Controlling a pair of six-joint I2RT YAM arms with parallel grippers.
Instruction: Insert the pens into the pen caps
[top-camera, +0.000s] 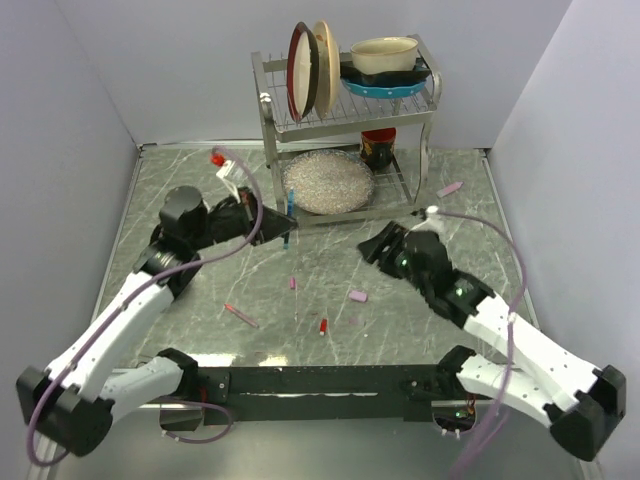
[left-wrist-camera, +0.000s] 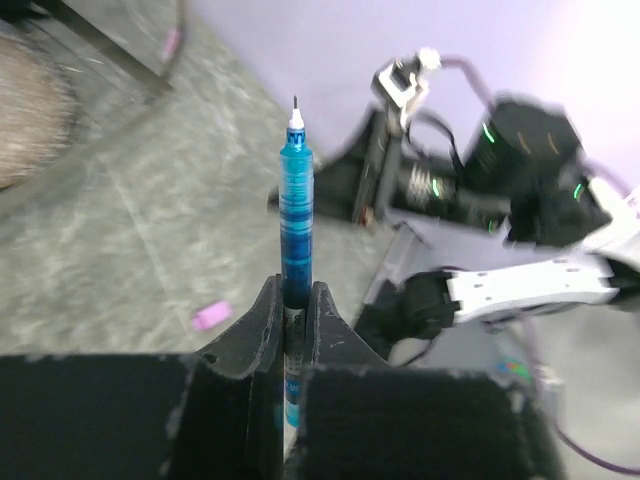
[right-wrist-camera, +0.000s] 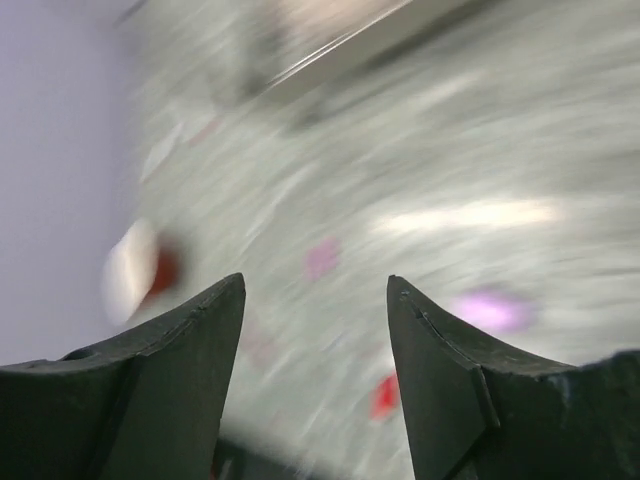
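One blue pen (left-wrist-camera: 295, 200) is pinched low on its barrel by the left gripper (left-wrist-camera: 293, 300), its long axis running crosswise to the fingers, tip sticking out. The right gripper (right-wrist-camera: 315, 290) is spread wide, holding nothing.

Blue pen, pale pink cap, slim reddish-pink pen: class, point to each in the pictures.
blue pen (left-wrist-camera: 295, 220), left wrist view, middle of its barrel.
pale pink cap (top-camera: 357, 296), top external view, its middle.
slim reddish-pink pen (top-camera: 241, 316), top external view, mid-barrel.
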